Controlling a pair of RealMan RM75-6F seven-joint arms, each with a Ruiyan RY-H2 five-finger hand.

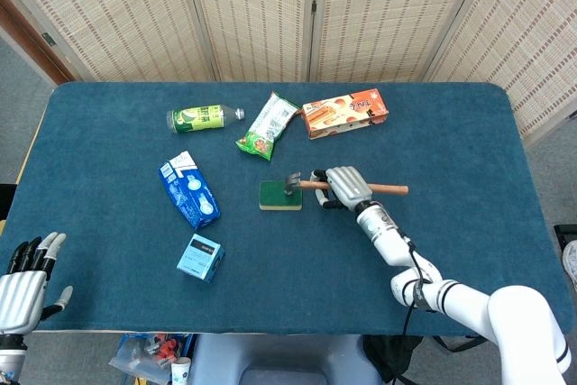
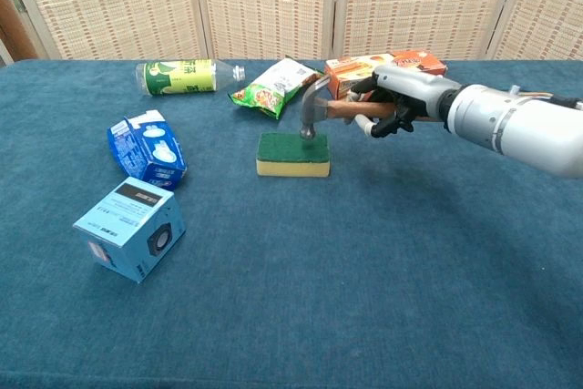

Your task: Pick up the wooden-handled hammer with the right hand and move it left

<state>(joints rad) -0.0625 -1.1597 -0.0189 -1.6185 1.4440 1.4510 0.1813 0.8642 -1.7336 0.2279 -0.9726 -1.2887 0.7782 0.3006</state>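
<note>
One idle left hand waits, fingers apart and holding nothing, at the desk near-left corner. Toward the desk centre, the right hand grips the wooden-handled hammer by its handle, lifted clear with its head over the sponge, likely ready for leftward travel.

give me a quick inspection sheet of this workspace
surface: blue cloth table, no spills seen
job's things: hammer gripped by its wooden handle, metal head over the sponge; contact unclear
clutter: green bottle, snack bag, orange box, blue pouch, light blue box
hands: right hand holds the hammer; left hand open at the near left edge
cables: one along the right forearm
surroundings: woven folding screens behind
</note>
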